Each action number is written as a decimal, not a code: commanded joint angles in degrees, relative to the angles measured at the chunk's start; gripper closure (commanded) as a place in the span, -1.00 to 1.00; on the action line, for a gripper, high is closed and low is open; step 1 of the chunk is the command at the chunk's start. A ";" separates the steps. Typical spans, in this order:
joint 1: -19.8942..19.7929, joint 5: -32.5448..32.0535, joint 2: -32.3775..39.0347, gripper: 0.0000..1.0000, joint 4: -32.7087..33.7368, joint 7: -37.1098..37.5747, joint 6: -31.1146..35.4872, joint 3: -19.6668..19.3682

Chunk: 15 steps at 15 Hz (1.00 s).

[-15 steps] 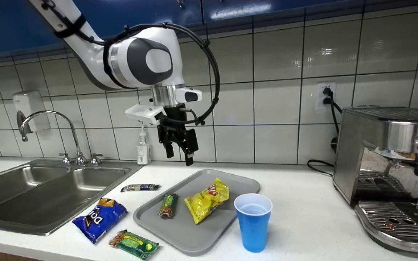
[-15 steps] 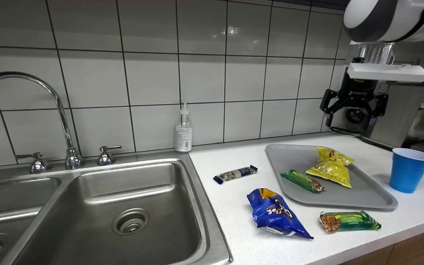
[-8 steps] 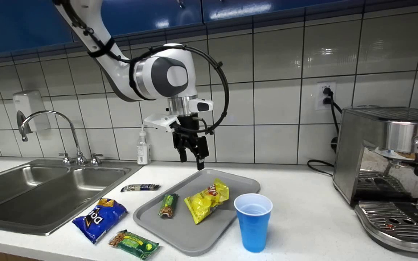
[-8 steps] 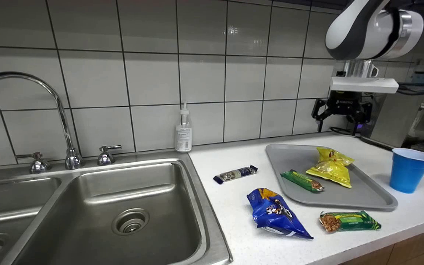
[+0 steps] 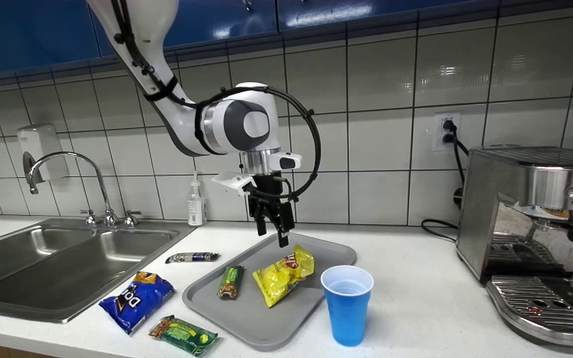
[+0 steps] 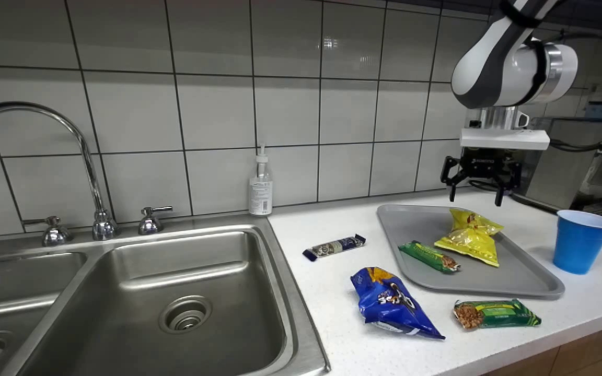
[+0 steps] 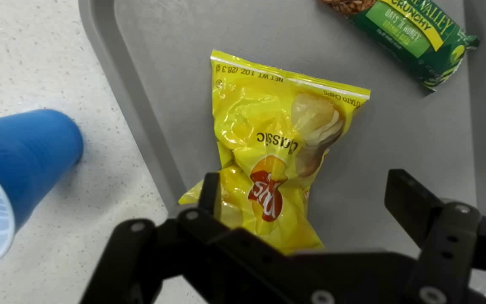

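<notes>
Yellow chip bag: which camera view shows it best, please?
The wrist view: the yellow chip bag is largest there, and "Classic" reads clearly, though upside down; a gripper finger hides part of it. Both exterior views show it uncovered but smaller, lying on the gray tray.

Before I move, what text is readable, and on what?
Yellow bag: "Classic"
Same bag: "Lay's"
Same bag: "NET WT 1 OZ (28.3 g)"
Same bag: "TATO CHIPS", start unclear
Green bar on tray: "VALLEY", start cut off
Same bar: "CRUNCHY"
Same bar: "OATS 'N HONEY"
Same bar: "GRANOLA BARS"
Blue bag: "DO", rest unclear
Too small or blurred: pump bottle, slim wrapper, other green bar, outlet, pincer.
</notes>
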 commanded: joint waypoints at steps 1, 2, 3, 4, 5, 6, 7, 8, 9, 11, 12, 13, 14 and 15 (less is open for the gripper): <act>1.35 -0.96 2.89 -1.00 1.90 2.51 0.18 -1.86; 1.47 -1.09 3.57 -1.00 2.08 2.72 0.28 -2.21; 1.66 -1.21 4.19 -1.00 2.22 2.96 0.36 -2.58; 1.84 -1.38 4.85 -1.00 2.43 3.20 0.55 -2.94; 2.00 -1.31 5.43 -1.00 2.68 3.33 0.56 -3.19; 2.14 -1.21 6.06 -1.00 2.96 3.47 0.57 -3.44; 2.31 -1.16 6.57 -1.00 3.26 3.61 0.59 -3.67; 2.49 -1.12 7.10 -1.00 3.64 3.80 0.59 -3.92; 2.59 -1.03 7.62 -1.00 4.10 4.00 0.62 -4.10; 2.90 -1.03 8.73 -1.00 5.15 4.57 0.57 -4.55; 2.97 -0.95 9.15 -1.00 5.66 4.67 0.49 -4.69; 3.05 -0.90 9.54 -1.00 6.12 4.72 0.40 -4.83; 3.15 -0.91 9.88 -1.00 6.54 4.80 0.36 -5.00; 3.25 -0.94 10.18 -1.00 6.89 4.90 0.34 -5.15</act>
